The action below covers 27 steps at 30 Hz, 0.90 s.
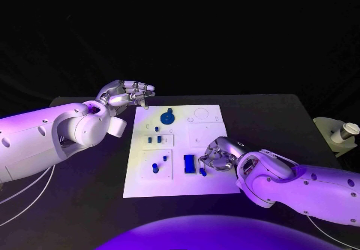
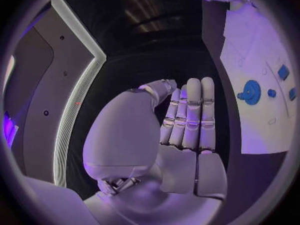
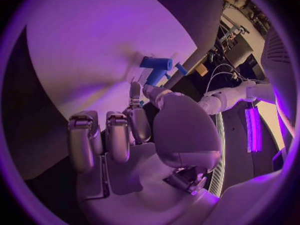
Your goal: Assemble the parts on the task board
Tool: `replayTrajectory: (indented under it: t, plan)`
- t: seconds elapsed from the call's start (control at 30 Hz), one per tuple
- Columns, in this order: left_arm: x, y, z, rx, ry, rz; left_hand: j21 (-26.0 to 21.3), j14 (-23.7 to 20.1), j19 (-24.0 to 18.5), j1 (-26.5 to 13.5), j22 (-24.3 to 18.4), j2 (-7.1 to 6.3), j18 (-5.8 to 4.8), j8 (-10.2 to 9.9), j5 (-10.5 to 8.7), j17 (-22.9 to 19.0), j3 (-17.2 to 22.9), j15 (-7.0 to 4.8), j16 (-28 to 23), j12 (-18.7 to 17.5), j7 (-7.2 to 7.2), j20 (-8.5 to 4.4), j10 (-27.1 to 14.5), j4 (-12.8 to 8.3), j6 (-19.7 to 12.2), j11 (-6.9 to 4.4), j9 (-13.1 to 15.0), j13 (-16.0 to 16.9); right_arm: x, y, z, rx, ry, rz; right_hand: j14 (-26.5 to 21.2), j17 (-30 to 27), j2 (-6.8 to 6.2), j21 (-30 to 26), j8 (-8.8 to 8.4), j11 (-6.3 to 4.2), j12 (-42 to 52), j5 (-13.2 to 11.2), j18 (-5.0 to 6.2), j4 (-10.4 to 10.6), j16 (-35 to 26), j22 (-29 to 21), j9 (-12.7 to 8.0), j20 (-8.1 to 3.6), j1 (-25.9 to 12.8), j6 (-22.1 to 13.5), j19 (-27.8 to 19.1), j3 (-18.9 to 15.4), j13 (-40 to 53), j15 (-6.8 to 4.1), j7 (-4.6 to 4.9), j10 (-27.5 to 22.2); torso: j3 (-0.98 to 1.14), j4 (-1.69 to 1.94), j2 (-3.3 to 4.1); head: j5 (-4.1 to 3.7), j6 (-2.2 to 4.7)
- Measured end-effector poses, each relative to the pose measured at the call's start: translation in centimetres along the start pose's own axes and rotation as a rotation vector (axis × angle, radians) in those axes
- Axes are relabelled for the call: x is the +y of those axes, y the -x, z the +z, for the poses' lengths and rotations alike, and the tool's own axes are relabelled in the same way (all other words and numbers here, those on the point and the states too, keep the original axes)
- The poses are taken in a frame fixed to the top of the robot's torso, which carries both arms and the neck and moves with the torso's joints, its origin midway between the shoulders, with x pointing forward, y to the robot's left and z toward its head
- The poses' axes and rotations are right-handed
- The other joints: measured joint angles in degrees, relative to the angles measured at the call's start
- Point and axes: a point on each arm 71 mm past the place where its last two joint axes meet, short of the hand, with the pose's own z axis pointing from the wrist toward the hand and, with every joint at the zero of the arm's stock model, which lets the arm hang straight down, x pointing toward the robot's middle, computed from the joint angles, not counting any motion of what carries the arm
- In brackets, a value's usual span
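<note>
Left robot hand (image 1: 127, 94): raised near the far left corner of the white board (image 1: 180, 185), just outside its left edge. In the left wrist view the same robot hand (image 2: 187, 120) has its fingers (image 2: 207, 110) straight and pressed side by side, thumb alongside, holding nothing; the fingers are together rather than spread.

White board: lies in the middle of the black surface (image 1: 270, 112), its long sides running from the near edge toward the far edge. Blue parts on it, left to right:
- A round blue disc (image 1: 167, 117) sits in the far left area of the board.
- Two small blue pieces (image 1: 154, 139) sit side by side in a framed recess just nearer than the disc.
- A small blue peg (image 1: 155, 167) stands in the near left recess.
- A blue rectangular block (image 1: 189, 163) lies toward the near middle of the board.

Right robot hand (image 1: 217, 155): positioned over the near right part of the board, just beside the rectangular block, fingers curled downward. In the right wrist view its fingertips (image 3: 152, 91) are curled beside separate blue parts, which stand against the board.

Off the board: a pale fixture with a white cylinder (image 1: 344, 134) sits past the right edge of the surface.
</note>
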Motion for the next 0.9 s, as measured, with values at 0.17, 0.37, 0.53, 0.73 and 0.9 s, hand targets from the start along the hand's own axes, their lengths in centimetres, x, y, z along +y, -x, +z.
replayTrajectory:
  t: [0.17, 0.37, 0.53, 0.73, 0.9]
  plan:
    - [0.0, 0.0, 0.0, 0.000, 0.001, 0.000, 0.0, 0.0, 0.0, 0.0, 0.0, 0.00, 0.00, 0.0, 0.00, 0.0, 0.0, 0.00, 0.0, 0.0, 0.00, 0.00, 0.0, 0.0, 0.0, 0.00, 0.0, 0.0, -0.5, 0.5, -0.6, 0.002, 0.008, 0.010, 0.0, 0.0, -1.73, 0.0, -0.01, 0.00, -1.9, -3.1, 0.00, 0.2, 0.0, 0.0, 0.0, 0.00, -0.3, -0.6, 0.0, -0.8, 0.0, 0.00, 0.58, 0.0, 0.00, 0.04, -0.02, 0.01, -0.04]
    - [0.0, 0.1, 0.0, -0.001, 0.002, 0.001, 0.0, 0.0, 0.0, 0.0, 0.0, 0.00, 0.00, 0.0, 0.00, 0.0, 0.0, 0.00, 0.0, 0.0, 0.00, 0.00, 0.0, 0.0, 0.0, 0.00, 0.0, 0.0, -1.1, 1.2, -1.8, 0.026, 0.034, 0.045, 0.0, 0.0, -4.07, -1.6, -0.29, 0.13, -4.4, -5.6, 0.00, 0.0, -0.7, 0.0, -0.1, 0.00, 0.2, -1.4, 0.0, -3.4, 0.0, 0.00, 1.39, 0.1, -0.04, -0.03, -0.05, 0.18, -0.04]
    - [0.0, 0.1, 0.0, 0.000, 0.003, 0.001, 0.0, 0.0, 0.0, 0.0, 0.0, 0.00, 0.00, 0.0, 0.00, 0.0, 0.0, 0.00, 0.0, 0.0, 0.00, 0.00, 0.0, 0.0, 0.0, 0.00, 0.0, 0.0, -1.2, 1.4, -2.6, 0.066, 0.062, 0.075, 0.0, 0.0, -4.55, -2.6, -0.67, 0.62, -6.0, -7.3, 0.00, -0.7, -1.1, 0.0, -0.1, 0.45, 2.1, -2.5, 0.0, -4.7, 0.0, 0.00, 1.60, -0.2, 0.00, -0.13, -0.11, 0.24, -0.02]
    - [0.0, 0.1, 0.0, -0.001, 0.003, 0.002, 0.0, 0.0, 0.0, 0.0, 0.0, 0.00, -0.01, 0.0, 0.00, 0.0, 0.0, 0.01, 0.0, 0.0, 0.00, 0.00, 0.0, 0.0, 0.0, 0.00, 0.0, 0.0, -1.2, 1.4, -3.1, 0.109, 0.093, 0.098, 0.0, 0.0, -4.13, -2.6, -1.39, 0.83, -6.5, -8.8, 0.00, -1.6, -1.1, 0.0, -0.4, 0.44, 4.6, -3.1, 0.0, -5.0, 0.0, 0.43, 1.87, -0.4, 0.04, -0.09, -0.10, 0.11, 0.03]
    - [0.0, 0.1, 0.0, -0.001, 0.004, 0.002, 0.3, 0.0, 0.0, 0.0, 0.1, 0.00, 0.00, 0.2, 0.00, -0.1, 0.0, 0.01, 0.0, 0.0, 0.00, 0.00, -0.2, 0.0, 0.0, -0.21, 0.0, -0.1, -1.1, 1.3, -3.2, 0.131, 0.110, 0.104, 0.0, 0.0, -3.87, -2.6, -1.39, 0.83, -6.5, -9.1, 0.00, -1.9, -1.1, 0.0, -0.4, 0.44, 4.9, -3.1, 0.0, -5.0, 0.0, 0.43, 1.87, -0.4, 0.01, -0.04, -0.05, 0.04, 0.03]
